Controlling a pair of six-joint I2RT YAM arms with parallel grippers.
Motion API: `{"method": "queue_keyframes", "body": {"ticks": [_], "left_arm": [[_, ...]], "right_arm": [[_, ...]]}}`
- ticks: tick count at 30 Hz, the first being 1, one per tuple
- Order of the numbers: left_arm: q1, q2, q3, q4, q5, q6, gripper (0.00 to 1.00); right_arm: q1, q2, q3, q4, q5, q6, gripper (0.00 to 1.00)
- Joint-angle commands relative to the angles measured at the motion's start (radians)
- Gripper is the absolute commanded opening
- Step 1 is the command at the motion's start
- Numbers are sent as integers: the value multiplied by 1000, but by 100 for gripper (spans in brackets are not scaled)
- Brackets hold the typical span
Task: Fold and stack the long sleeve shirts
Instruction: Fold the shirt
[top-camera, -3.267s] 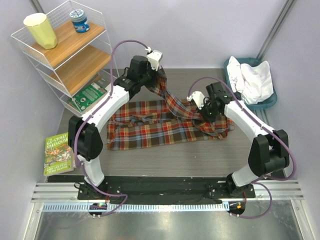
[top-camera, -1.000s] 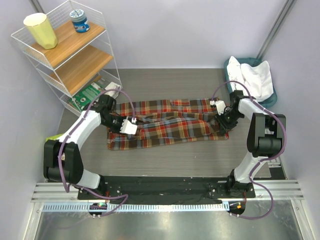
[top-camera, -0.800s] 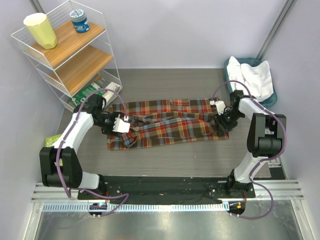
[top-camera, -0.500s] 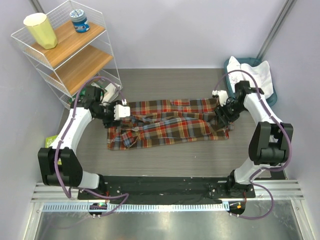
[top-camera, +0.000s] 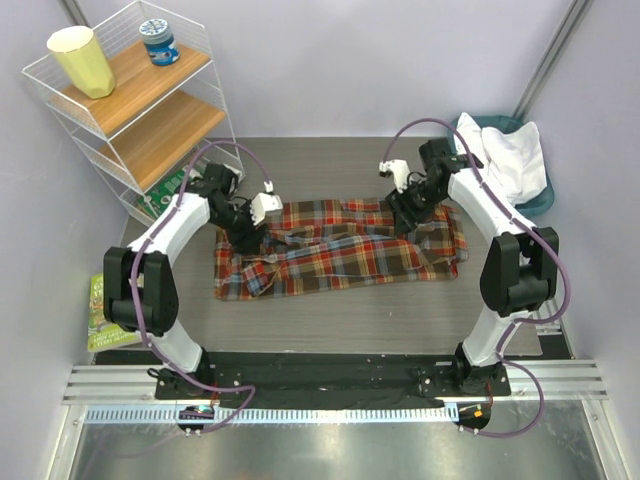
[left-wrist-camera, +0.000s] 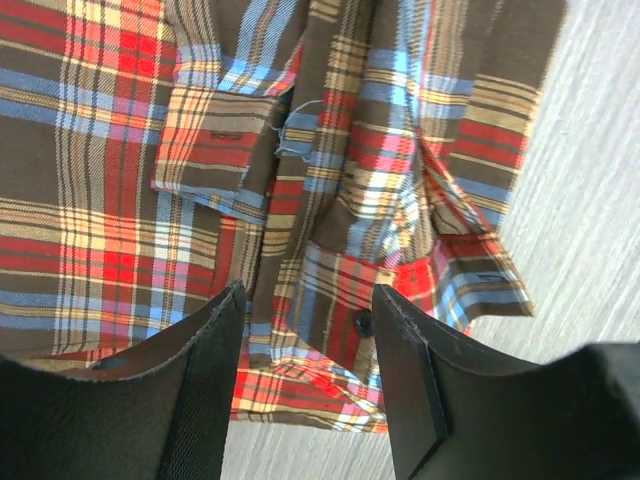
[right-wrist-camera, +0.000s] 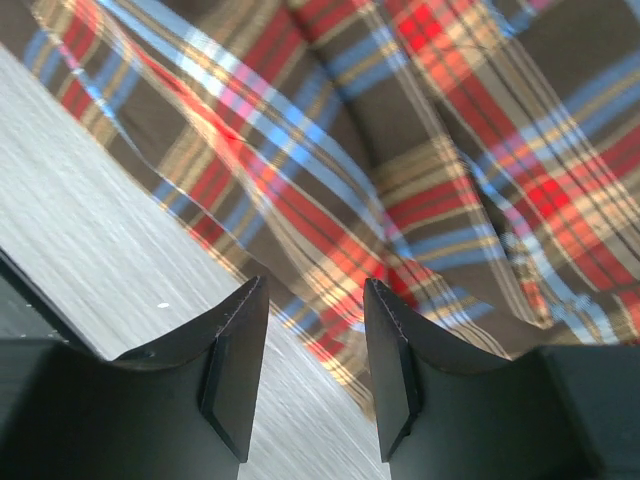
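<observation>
Lying flat on the grey table (top-camera: 330, 320), the plaid shirt (top-camera: 340, 250) was spread crosswise in front of both arms, folded into a long band with its sleeves drawn over the body. The left gripper (top-camera: 247, 232) hung over the shirt's left end, and the right gripper (top-camera: 406, 213) hung over its far edge toward the right end. Seen from the left wrist, the left gripper (left-wrist-camera: 310, 300) had its fingers (left-wrist-camera: 205, 380) spread apart with nothing between them. Only plaid cloth showed below in the gap, with a buttoned cuff (left-wrist-camera: 205, 150) lying on top of the folds. The right gripper (right-wrist-camera: 315, 300) was likewise released, its fingers (right-wrist-camera: 235, 370) parted over the edge of the shirt where cloth met bare table. Whether the tips touched the cloth could not be told. The white shirt (top-camera: 510, 160) sat bunched in the teal basket (top-camera: 535, 207) at the table's far right corner, well apart from the plaid one. A wire shelf (top-camera: 130, 110) stood at the far left holding a yellow cup (top-camera: 82, 60) and a blue jar (top-camera: 158, 40), and a green book (top-camera: 105, 315) lay beside the left arm
</observation>
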Motion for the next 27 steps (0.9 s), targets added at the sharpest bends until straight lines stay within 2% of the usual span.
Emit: {"method": "queue_keyframes", "body": {"ticks": [1, 2, 4, 5, 7, 10, 11, 12, 16, 23, 27], "left_arm": [[-6, -133, -41, -62, 58, 87, 56], [-5, -153, -57, -77, 59, 189, 56], [-2, -187, -86, -149, 64, 284, 59], [-3, -215, -90, -186, 70, 418, 69], [-12, -248, -136, -204, 41, 474, 76], [-11, -350, -251, -122, -27, 592, 78], [-8, -379, -288, -32, -37, 621, 78], [-2, -450, -370, 16, -30, 676, 78], [2, -574, -547, 233, 22, 791, 83], [2, -579, -679, 444, 68, 900, 85], [0, -543, -698, 467, 68, 959, 82]], "right_arm": [[26, -37, 12, 6, -13, 39, 48], [31, -42, -5, 6, -11, 41, 48], [48, -48, -19, 0, -18, 42, 48], [54, -50, -33, 0, -21, 50, 48], [74, -51, -51, 6, -25, 54, 47], [97, -45, -85, 37, -21, 71, 46], [100, -34, -88, 40, -19, 74, 46], [102, -25, -85, 44, -18, 79, 46], [103, 18, -76, 51, -8, 82, 46], [103, 67, -74, 69, 24, 76, 45], [103, 82, -71, 71, 36, 73, 45]]}}
